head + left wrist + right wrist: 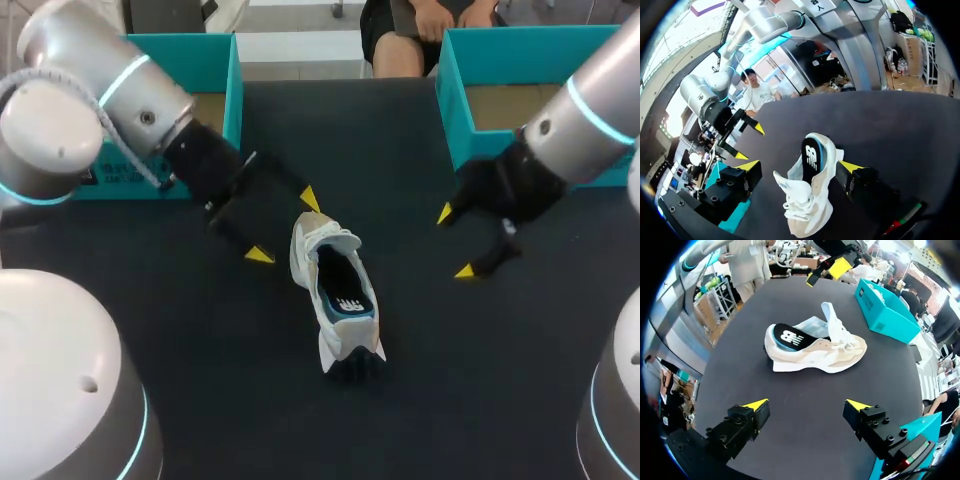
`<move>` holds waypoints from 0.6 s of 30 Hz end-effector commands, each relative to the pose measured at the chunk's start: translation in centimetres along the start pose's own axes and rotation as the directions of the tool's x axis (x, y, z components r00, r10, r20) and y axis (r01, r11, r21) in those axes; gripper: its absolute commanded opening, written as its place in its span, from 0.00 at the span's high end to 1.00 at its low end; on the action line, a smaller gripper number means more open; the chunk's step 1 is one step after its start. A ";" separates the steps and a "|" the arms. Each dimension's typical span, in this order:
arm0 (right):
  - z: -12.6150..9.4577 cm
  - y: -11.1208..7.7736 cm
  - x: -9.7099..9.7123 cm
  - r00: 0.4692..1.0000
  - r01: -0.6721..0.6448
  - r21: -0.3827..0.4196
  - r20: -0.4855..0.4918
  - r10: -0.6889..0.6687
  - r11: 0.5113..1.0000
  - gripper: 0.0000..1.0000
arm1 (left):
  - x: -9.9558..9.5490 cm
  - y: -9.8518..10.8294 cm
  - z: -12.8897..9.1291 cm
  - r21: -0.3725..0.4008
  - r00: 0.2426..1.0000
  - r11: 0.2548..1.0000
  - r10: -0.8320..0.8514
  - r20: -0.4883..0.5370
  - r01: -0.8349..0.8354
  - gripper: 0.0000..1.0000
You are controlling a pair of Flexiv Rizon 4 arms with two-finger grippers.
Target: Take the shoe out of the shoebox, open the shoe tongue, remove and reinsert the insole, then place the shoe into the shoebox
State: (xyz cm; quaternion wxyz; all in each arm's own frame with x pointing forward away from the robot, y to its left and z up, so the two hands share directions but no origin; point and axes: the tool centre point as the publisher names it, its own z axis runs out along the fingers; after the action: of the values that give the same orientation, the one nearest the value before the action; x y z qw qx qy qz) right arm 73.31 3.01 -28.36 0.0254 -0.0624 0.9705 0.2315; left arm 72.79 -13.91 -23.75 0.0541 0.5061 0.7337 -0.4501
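A cream and white shoe (335,295) stands upright on the dark table, toe toward the back and black heel toward the front. Its white tongue (832,320) is lifted, and the dark insole (345,290) with a white logo lies inside. My left gripper (284,227) hovers open just left of the toe. In the left wrist view the shoe (810,195) lies between and under its fingers (800,166), untouched. My right gripper (455,242) is open to the shoe's right, apart from it. In the right wrist view the shoe (815,347) lies side-on ahead of that gripper (806,405).
Two teal shoeboxes stand at the back: one at the left (215,90) behind my left arm, one at the right (470,100) behind my right arm. The left box (885,310) shows beyond the shoe in the right wrist view.
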 end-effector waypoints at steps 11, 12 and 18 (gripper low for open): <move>-8.3 -1.0 0.9 0.999 0.009 -0.019 0.035 -0.008 1.000 0.00 | -1.3 -0.1 0.2 0.015 0.977 0.999 0.049 -0.207 -0.047 0.00; -8.3 -1.0 0.9 0.999 0.009 -0.019 0.035 -0.008 1.000 0.00 | -1.4 0.0 0.3 0.009 0.973 0.999 0.051 -0.225 -0.050 0.00; -8.3 -1.0 0.9 0.999 0.009 -0.019 0.035 -0.008 1.000 0.00 | -2.6 0.7 1.2 -0.037 0.944 0.997 0.056 -0.325 -0.071 0.57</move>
State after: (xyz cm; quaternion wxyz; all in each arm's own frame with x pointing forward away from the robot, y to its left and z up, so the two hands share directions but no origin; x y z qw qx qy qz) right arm 72.62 -1.58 -21.50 0.0402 -0.0629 0.9673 0.2424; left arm 73.77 -15.16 -23.61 0.0019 0.5755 0.7240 -0.3802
